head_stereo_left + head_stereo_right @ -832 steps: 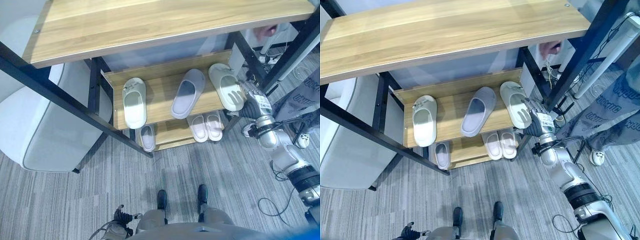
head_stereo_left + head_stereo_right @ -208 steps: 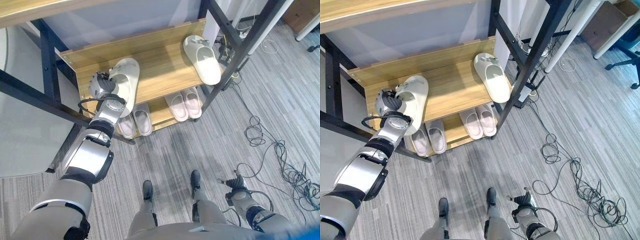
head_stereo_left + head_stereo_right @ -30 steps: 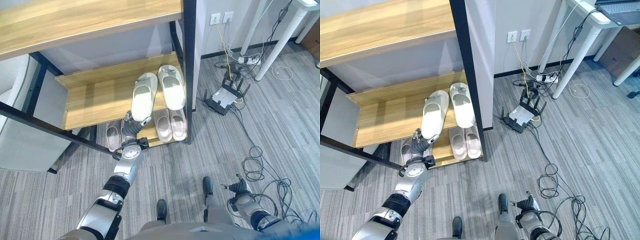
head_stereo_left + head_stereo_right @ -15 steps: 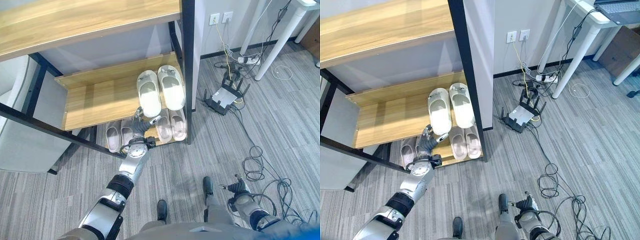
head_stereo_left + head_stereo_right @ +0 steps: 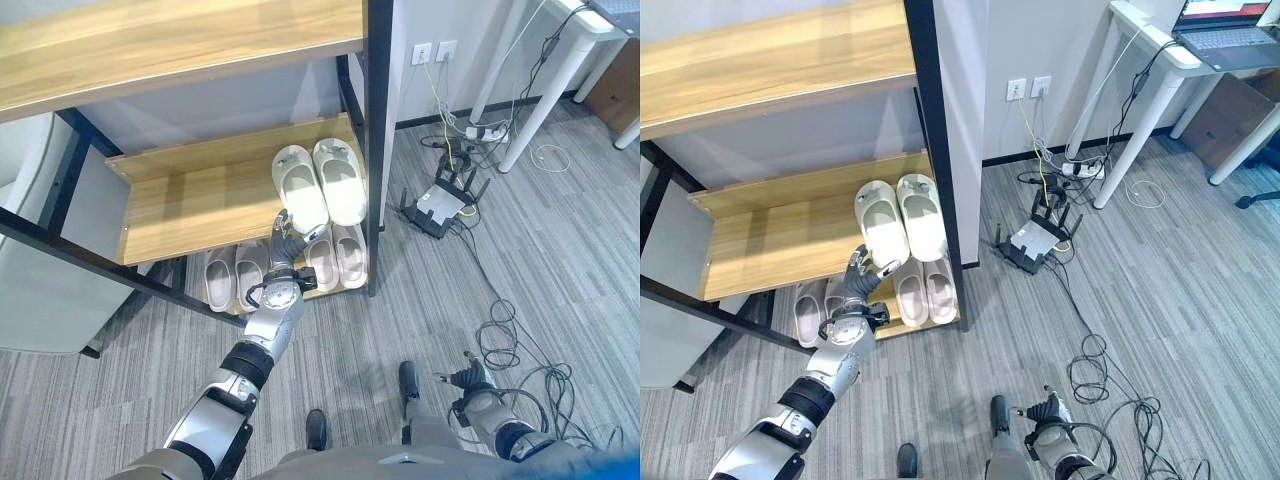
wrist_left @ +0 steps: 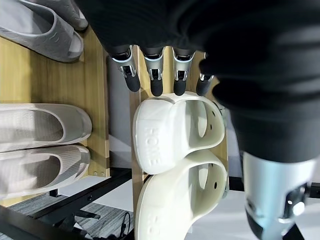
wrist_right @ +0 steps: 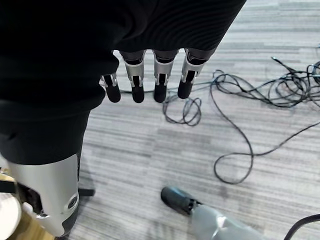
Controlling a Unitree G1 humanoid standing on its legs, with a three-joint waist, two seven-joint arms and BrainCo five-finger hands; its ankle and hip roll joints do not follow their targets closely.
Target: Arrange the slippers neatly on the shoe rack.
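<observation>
Two cream slippers (image 5: 298, 186) (image 5: 340, 180) lie side by side, toes to the back, at the right end of the rack's middle wooden shelf (image 5: 190, 208). My left hand (image 5: 285, 252) is open just below the front edge of that shelf. Its straight fingers (image 6: 152, 70) point at the heel of the left cream slipper (image 6: 170, 132), with the tips right by it. The other cream slipper (image 6: 175, 200) lies beside that one. On the lower shelf stand a grey pair (image 5: 233, 276) and a whitish pair (image 5: 336, 256). My right hand (image 5: 466, 381) hangs open low over the carpet (image 7: 150, 70).
A black rack post (image 5: 376, 150) rises just right of the cream pair. The wide top shelf (image 5: 180, 45) overhangs the rack. A black router (image 5: 437, 206) and loose cables (image 5: 510, 325) lie on the carpet to the right. A grey seat (image 5: 40, 300) stands left of the rack.
The left cream slipper has gone from slanted to straight beside its mate, pushed further onto the shelf. My left hand is still by its heel end, about as open as before. The camera has shifted slightly.
</observation>
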